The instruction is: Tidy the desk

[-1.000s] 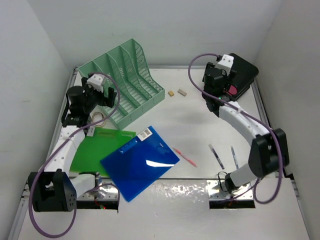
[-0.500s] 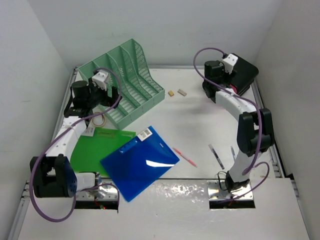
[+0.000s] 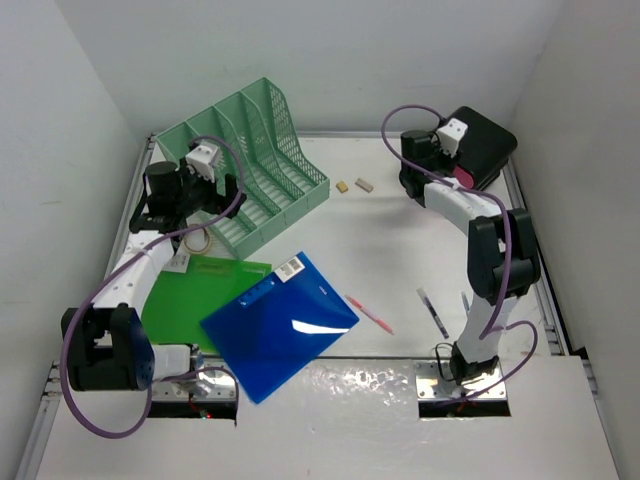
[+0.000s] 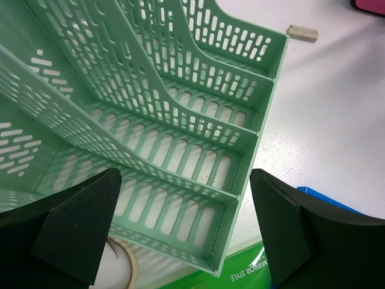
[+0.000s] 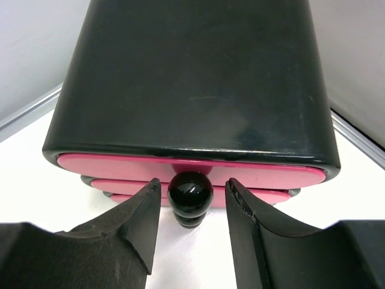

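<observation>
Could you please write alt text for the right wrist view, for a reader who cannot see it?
The right claw brackets the round black knob of a pink drawer front, with a narrow gap showing on each side. The glossy black drawer box fills the upper frame, standing on the white desk.

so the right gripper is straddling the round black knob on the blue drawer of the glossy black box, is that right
No, blue is wrong: the drawer is pink. The right wrist view shows the right gripper straddling the round black knob on the pink drawer of the glossy black box.
</observation>
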Action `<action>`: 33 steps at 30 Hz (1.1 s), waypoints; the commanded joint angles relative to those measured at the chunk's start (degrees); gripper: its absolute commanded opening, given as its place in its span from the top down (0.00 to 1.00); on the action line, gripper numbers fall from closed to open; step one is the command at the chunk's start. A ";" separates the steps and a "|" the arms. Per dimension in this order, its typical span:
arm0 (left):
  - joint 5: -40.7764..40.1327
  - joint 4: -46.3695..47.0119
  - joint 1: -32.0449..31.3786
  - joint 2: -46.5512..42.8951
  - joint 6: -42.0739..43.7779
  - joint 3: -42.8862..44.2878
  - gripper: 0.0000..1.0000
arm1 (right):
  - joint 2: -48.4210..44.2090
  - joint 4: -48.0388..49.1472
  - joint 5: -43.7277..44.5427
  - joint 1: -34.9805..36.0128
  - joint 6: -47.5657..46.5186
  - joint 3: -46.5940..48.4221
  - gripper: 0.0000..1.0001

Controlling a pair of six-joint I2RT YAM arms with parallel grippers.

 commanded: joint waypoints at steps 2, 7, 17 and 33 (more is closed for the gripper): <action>1.32 1.07 -0.13 -0.05 -0.30 2.74 0.13 | 0.23 2.16 1.21 -0.73 0.63 0.67 0.55; 0.89 0.98 -0.13 -0.31 -0.04 2.83 0.13 | 1.02 2.07 0.86 -0.90 2.12 -0.12 0.53; 0.89 -2.26 -0.13 -0.66 1.55 5.81 0.13 | 0.32 3.39 -1.95 -1.17 3.87 -1.52 0.90; 4.05 -5.34 -0.04 -0.83 3.31 8.54 0.12 | -8.73 13.32 0.77 6.39 1.06 -15.94 0.96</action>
